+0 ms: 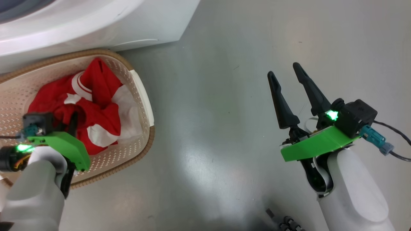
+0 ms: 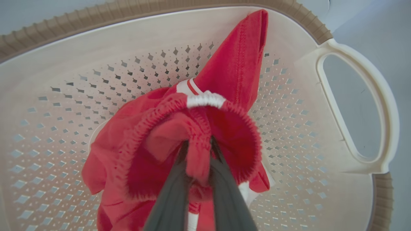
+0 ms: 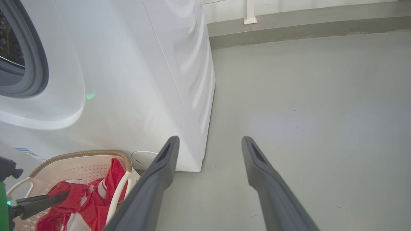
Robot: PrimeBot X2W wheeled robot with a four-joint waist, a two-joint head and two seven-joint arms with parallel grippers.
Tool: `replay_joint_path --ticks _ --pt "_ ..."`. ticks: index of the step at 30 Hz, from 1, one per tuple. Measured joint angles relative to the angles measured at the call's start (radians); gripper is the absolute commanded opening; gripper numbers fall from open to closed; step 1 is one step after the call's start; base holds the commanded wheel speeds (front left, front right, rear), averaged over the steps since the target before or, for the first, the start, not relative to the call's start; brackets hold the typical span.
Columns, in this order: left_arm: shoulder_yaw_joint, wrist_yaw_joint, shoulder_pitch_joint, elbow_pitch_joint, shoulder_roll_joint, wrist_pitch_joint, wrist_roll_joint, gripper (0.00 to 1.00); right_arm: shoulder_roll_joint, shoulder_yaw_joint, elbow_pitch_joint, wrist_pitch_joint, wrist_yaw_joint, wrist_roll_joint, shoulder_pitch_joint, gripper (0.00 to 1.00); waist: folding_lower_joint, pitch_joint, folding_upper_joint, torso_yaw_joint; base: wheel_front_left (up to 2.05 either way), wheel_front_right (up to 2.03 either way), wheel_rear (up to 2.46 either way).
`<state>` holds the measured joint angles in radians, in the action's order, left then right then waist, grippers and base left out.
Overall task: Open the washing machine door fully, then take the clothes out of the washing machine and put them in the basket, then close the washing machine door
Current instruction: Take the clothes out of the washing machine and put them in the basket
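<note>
The clothes [image 1: 96, 106], red with white trim and white cloth, lie heaped in the cream basket [image 1: 143, 96] on the floor. My left gripper [image 1: 73, 119] reaches down into the heap. In the left wrist view it [image 2: 197, 146] is shut on a fold of a red garment [image 2: 199, 128] with an elastic waistband, inside the basket's perforated walls [image 2: 96, 67]. My right gripper [image 1: 284, 72] hangs open over bare floor, holding nothing, and appears again [image 3: 208, 141] in its own wrist view. The white washing machine [image 3: 144, 80] shows its grey rubber ring [image 3: 35, 64] and steel drum [image 3: 9, 41]. The door is out of view.
The basket stands right against the machine's front [image 1: 96, 22], its white handle [image 2: 385, 112] facing the open grey floor [image 1: 224, 112]. A small white round piece [image 3: 144, 158] sits at the machine's lower corner. A wall with grey skirting [image 3: 289, 29] runs behind.
</note>
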<state>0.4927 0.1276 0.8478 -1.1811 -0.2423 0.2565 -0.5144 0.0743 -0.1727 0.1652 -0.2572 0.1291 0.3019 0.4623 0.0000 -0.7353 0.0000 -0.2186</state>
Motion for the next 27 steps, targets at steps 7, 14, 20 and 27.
replay_joint_path --ticks 7,14,20,27 --pt "0.037 0.0 0.002 -0.006 -0.002 0.0 -0.052 1.0 -0.003 0.001 0.003 0.0 0.0 -0.001 0.013 1.0 0.0 0.006 0.0 0.003 0.0 0.0 0.0" --pt "0.051 0.0 0.002 0.016 -0.007 0.0 -0.093 1.0 -0.002 0.01 0.008 0.0 0.0 -0.002 0.013 1.0 0.0 0.022 0.0 0.014 0.0 0.0 0.0" --pt "0.048 0.0 -0.005 0.068 -0.01 0.0 -0.11 1.0 0.006 0.022 0.016 0.0 0.0 -0.002 0.011 1.0 0.0 0.053 0.0 0.031 0.0 0.0 0.0" --pt "0.008 0.0 -0.055 0.151 -0.01 0.0 -0.114 1.0 0.024 0.027 0.029 0.0 0.0 -0.002 0.004 1.0 0.0 0.103 0.0 0.055 0.0 0.0 0.0"
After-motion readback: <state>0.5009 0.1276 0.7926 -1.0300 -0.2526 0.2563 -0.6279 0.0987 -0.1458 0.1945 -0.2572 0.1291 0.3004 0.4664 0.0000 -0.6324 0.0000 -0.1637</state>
